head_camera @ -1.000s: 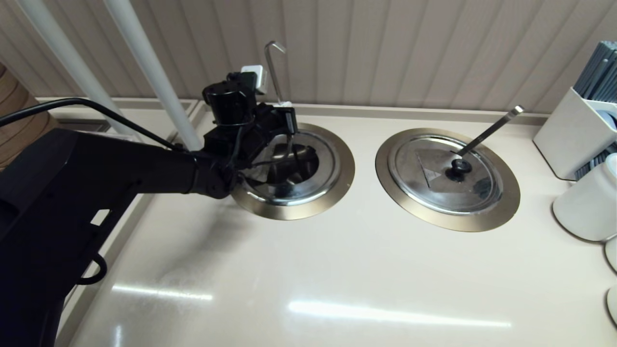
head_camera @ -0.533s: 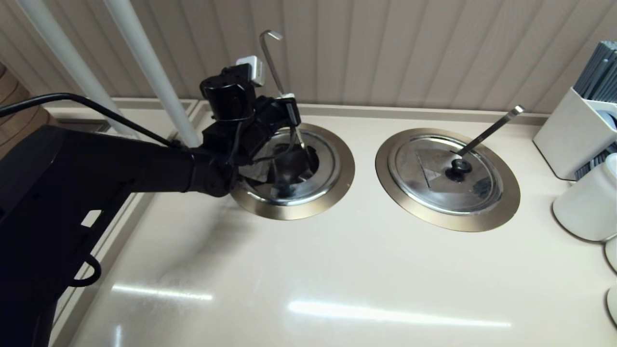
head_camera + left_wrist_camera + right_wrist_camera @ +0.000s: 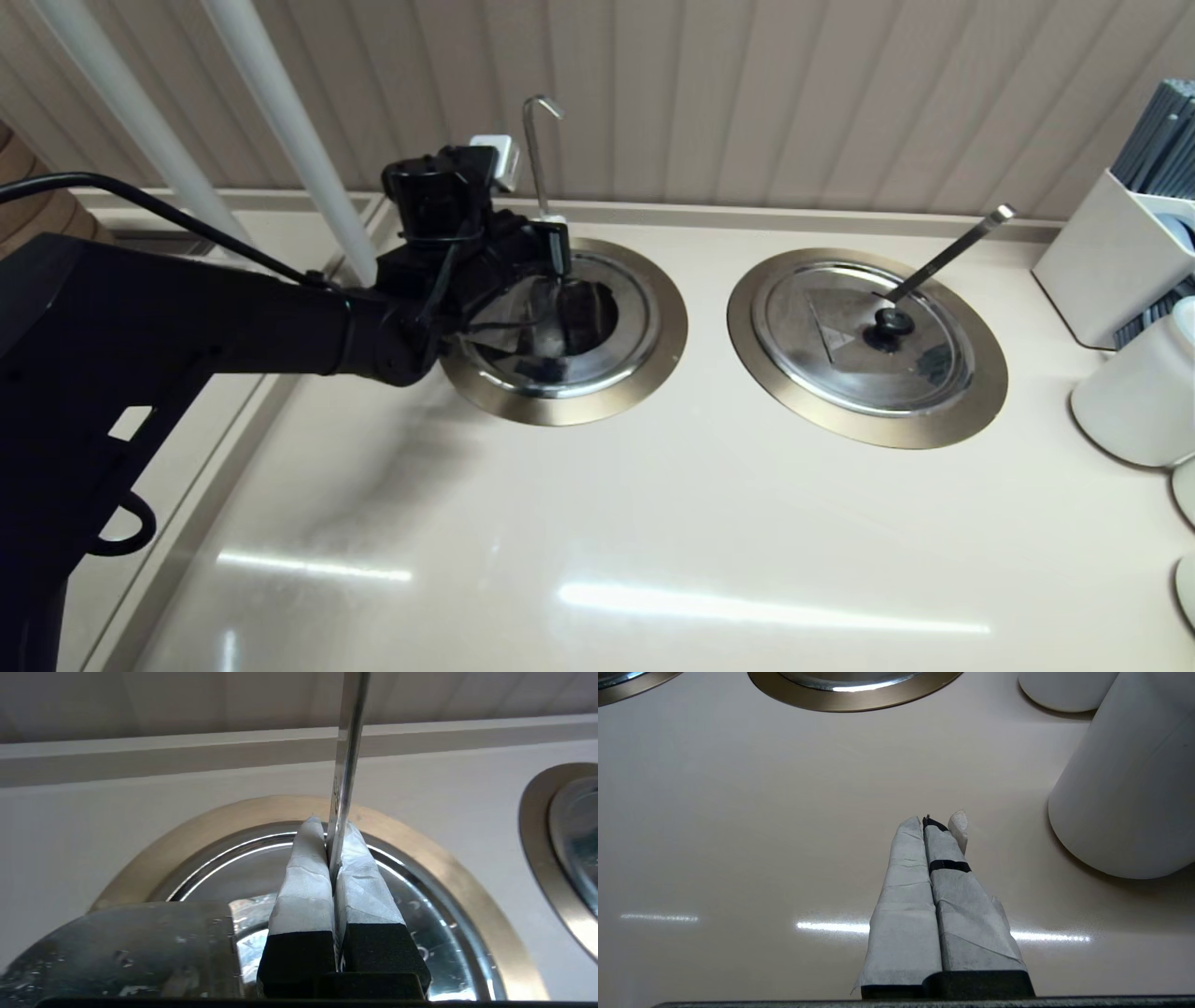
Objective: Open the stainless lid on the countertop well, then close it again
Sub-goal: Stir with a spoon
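Observation:
My left gripper (image 3: 558, 245) is over the far side of the countertop well (image 3: 597, 407), the left one with the bronze ring (image 3: 196, 826). It (image 3: 331, 828) is shut on the thin ladle handle (image 3: 348, 742), which stands nearly upright with its hooked tip (image 3: 544, 103) against the wall. The stainless lid (image 3: 627, 336) shows as a shiny disc in the well, largely behind my wrist; its knob and sticker are hidden. A flat wet steel surface (image 3: 131, 947) lies close beside the fingers. My right gripper (image 3: 927, 821) is shut on nothing, low over bare counter.
The twin well (image 3: 971, 401) at the right carries its lid (image 3: 840, 364), black knob (image 3: 892, 322) and flat-ended ladle handle (image 3: 948, 250). White canisters (image 3: 1134, 392) and a white holder (image 3: 1111, 252) crowd the right edge. Two white poles (image 3: 280, 131) rise at the back left.
The hooked handle rose in my left gripper half a second ago and has come back down. The left wrist has shifted slightly left. The grip stayed shut throughout.

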Tool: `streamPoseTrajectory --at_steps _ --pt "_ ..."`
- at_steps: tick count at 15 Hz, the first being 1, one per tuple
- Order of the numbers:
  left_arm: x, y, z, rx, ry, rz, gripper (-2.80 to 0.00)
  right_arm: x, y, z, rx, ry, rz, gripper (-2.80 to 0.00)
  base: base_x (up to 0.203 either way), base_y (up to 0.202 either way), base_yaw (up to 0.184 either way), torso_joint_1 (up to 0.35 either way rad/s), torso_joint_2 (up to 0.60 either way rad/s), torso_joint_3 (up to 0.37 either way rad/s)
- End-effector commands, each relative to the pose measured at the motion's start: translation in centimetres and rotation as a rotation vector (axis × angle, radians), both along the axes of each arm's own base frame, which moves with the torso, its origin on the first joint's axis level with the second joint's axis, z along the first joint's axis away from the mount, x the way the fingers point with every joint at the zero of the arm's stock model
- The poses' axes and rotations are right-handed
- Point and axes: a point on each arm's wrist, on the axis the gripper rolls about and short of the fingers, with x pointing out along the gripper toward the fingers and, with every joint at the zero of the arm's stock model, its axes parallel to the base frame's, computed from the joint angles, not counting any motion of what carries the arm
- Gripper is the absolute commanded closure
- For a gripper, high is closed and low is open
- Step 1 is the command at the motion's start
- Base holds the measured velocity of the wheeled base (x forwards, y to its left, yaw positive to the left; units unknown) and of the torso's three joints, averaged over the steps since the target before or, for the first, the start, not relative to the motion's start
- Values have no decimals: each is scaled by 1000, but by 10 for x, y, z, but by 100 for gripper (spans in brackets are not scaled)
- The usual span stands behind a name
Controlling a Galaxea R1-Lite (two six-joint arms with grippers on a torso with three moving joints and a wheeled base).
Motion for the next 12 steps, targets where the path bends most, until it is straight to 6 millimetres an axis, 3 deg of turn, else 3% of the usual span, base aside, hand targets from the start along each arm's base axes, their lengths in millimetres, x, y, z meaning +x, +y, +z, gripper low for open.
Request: streamPoseTrajectory --at_steps 1,4,6,9,12 --pt "4 2 -6 40 -8 18 0 0 0 -1 0 4 0 0 0 0 0 0 0 0" --pt "15 -1 -5 30 -33 84 0 0 0 -1 0 4 0 0 0 0 0 0 0 0" --pt "21 -5 -1 -70 -31 108 0 0 0 -1 0 4 0 0 0 0 0 0 0 0" --pt "12 -10 9 -160 -12 71 0 0 0 -1 0 4 0 0 0 0 0 0 0 0" --pt "3 -22 3 -166 25 12 0 0 0 -1 0 4 0 0 0 0 0 0 0 0"
